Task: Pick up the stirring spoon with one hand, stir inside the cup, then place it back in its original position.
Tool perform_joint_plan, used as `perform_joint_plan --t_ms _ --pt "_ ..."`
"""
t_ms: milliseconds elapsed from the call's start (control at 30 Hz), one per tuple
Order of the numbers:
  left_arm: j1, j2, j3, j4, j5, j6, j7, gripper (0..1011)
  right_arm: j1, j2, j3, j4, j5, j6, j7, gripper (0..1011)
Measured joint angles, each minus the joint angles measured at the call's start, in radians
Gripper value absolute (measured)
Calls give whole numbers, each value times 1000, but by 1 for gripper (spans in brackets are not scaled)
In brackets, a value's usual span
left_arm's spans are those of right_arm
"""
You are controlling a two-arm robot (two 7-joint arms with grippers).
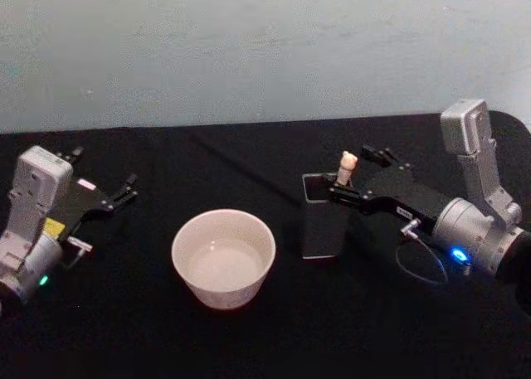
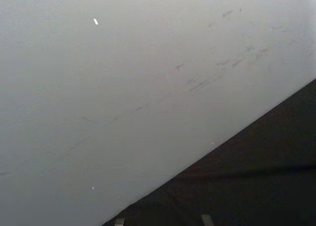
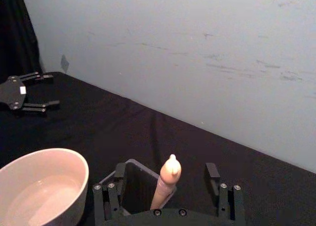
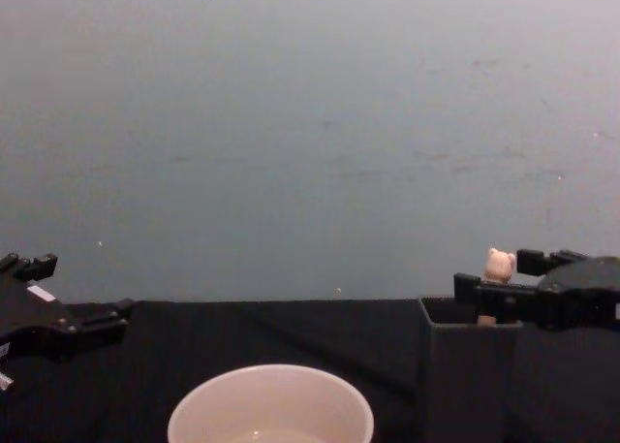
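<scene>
1. Head view: the right gripper [image 1: 348, 173] is reaching in from the right, its jaws standing wide on either side of the spoon [image 1: 348, 167]. The spoon is standing upright in the dark holder [image 1: 323, 230] with its bear head poking above the rim, which is likely why the gripper is coming in level at that height. The cup [image 1: 217, 294] is sitting just beside the holder, toward the robot's left, on the black bench [image 1: 249, 342]. The left gripper [image 1: 101, 173] is lying parked at the far left with its jaws apart, well away from everything.

2. Left wrist view: the camera is looking past the bench edge at a pale wall [image 2: 123, 87], so this arm is not aiming at any task thing.

3. Right wrist view: the spoon's handle is rising between the two fingers with a gap on each side, so nothing is being pinched yet. The holder's thin walls are lying right under the fingers and could be knocked. The cup is near, on one side.

4. Chest view: the bear head is showing between the black fingers, above the holder's rim. Nothing is blocking the short path across to the cup; a straight lift looks necessary first.
</scene>
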Motion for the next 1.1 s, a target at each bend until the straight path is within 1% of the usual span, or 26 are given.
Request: perform_joint_plan --t_ms 233,467,1100 --pt "0 0 0 0 0 0 0 1002 18 -24 1 26 -13 18 -3 1002" --pt "0 0 0 0 0 0 0 1001 24 -36 11 37 -15 30 -7 1002" --pt "0 0 0 0 0 0 0 1001 24 -33 8 35 -15 27 -7 1002"
